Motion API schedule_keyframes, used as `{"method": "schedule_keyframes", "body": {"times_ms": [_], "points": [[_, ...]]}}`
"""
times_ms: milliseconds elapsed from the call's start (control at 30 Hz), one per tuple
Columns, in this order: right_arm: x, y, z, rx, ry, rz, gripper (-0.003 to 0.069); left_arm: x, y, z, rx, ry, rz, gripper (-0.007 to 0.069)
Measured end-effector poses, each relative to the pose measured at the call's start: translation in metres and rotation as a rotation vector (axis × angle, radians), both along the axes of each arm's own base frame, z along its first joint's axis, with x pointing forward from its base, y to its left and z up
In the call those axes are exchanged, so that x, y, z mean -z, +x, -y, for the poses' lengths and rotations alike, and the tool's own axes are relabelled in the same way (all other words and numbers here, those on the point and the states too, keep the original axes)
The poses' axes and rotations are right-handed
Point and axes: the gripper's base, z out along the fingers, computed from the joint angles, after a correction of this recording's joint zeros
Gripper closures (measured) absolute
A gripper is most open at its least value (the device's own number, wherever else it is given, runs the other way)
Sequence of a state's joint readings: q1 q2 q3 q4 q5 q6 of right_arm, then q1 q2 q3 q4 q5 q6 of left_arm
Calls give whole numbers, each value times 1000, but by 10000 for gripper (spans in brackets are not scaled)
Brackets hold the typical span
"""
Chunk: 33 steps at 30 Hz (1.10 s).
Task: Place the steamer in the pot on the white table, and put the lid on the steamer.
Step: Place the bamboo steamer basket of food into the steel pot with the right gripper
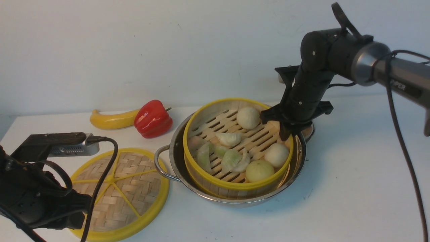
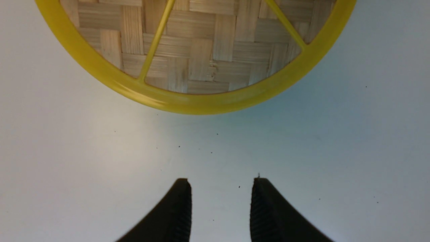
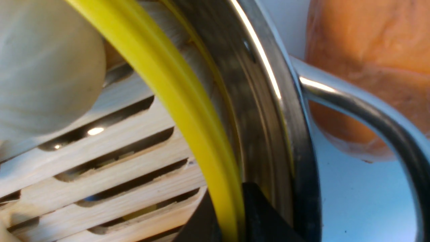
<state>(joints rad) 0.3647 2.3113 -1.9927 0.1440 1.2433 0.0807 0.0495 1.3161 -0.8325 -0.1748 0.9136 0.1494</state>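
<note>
Now | steamer (image 1: 235, 185) holding buns (image 1: 248, 118), dumplings (image 1: 229, 138), inside pot (image 1: 177, 151) | right claw (image 1: 288, 133) clamped on steamer rim | left claw (image 2: 220, 201) apart near lid (image 2: 195, 50)

Bright, even light throws soft shadows from the glinting pot (image 1: 235, 201) toward the right edge of the white table (image 1: 352, 201); the right wrist close-up is blurred.

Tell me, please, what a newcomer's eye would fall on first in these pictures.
The steamer, holding buns, sits in the shiny pot at the middle of the table, with the right end effector pinching its far right rim. Left of the pot the lid lies flat, with the open left end effector near its edge, not touching. Behind them lie a red pepper and a banana.
</note>
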Motion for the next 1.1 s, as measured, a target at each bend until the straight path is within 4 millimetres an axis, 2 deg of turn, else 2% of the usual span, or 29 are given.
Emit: {"method": "schedule_keyframes", "body": {"times_ms": [400, 533, 767, 933, 1100], "points": [[5, 1, -1, 3, 8, -9, 594, 0, 0, 0, 0, 0, 0, 384], [5, 1, -2, 6, 18, -12, 559, 0, 0, 0, 0, 0, 0, 384], [4, 1, -4, 10, 35, -13, 449, 0, 0, 0, 0, 0, 0, 384], [0, 0, -4, 11, 40, -7, 417, 0, 0, 0, 0, 0, 0, 384], [-13, -1, -3, 10, 50, 20, 410, 0, 0, 0, 0, 0, -1, 384]]}}
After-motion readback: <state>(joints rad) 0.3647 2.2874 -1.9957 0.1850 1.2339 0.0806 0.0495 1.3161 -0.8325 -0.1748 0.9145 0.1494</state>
